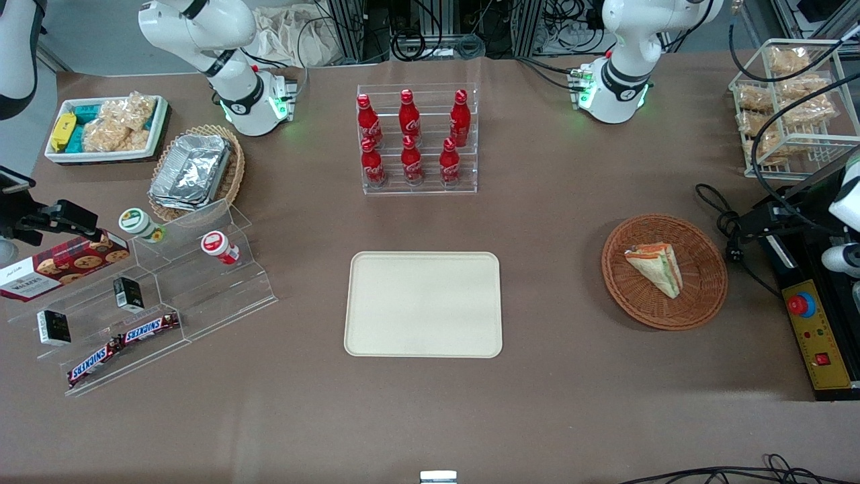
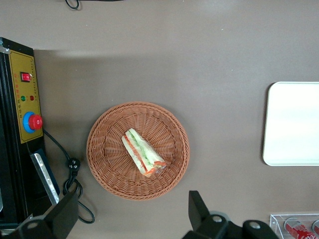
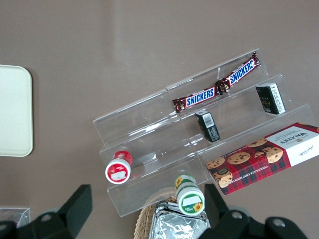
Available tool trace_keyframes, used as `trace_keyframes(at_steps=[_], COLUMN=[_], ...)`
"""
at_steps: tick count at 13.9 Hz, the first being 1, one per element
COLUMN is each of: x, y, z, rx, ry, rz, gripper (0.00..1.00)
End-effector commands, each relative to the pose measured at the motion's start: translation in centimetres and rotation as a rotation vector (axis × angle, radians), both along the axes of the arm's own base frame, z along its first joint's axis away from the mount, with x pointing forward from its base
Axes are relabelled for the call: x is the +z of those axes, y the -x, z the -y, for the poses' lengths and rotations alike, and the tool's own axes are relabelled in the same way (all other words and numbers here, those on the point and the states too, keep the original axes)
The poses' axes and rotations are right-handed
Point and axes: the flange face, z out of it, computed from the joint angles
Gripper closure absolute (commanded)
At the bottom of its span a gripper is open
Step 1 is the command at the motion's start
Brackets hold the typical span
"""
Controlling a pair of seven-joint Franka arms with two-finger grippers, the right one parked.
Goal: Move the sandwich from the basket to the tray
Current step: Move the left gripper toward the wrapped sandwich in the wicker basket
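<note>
Directly beneath the tool [image 2: 132,219], the sandwich [image 2: 143,159] lies in the basket [image 2: 107,172], resting across its middle in clear wrap with the layered filling facing up. The tool hangs well above it, touching nothing, its two fingers [image 2: 64,214] spread wide apart and holding nothing. In the front view the basket [image 1: 705,292] sits toward the working arm's end of the desk [image 1: 578,410], near the control box [image 1: 816,336] at that edge. The tray [image 1: 423,304] lies flat at the middle of the desk, well apart from the basket, with bare desk surface between them. A rack of red bottles [image 1: 413,138] stands farther from the front camera than the tray, apart from it.
</note>
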Motion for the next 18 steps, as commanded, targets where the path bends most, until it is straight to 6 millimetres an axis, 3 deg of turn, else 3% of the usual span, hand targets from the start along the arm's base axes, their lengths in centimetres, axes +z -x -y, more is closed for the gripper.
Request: trace_keyframes(at_steps=[1,4,7,11,15,18], x=[0.6,0.2,-3.2,-10.2,-16.9,-21.5], y=[0.2,0.1,0.5,1.8,4.4,5.2], z=[0.2,0.3,0.1,-1.1,-2.4,-2.4], rx=[-0.023,-0.020,-0.015,0.035,0.182,0.332], ry=[-0.011,-0.010,-0.012,-0.021,-0.019,-0.015], rz=[-0.006,-0.016,-0.118,-0.188,-0.173,-0.132], gripper=[0.01,0.01,0.01,0.01,0.01,0.01])
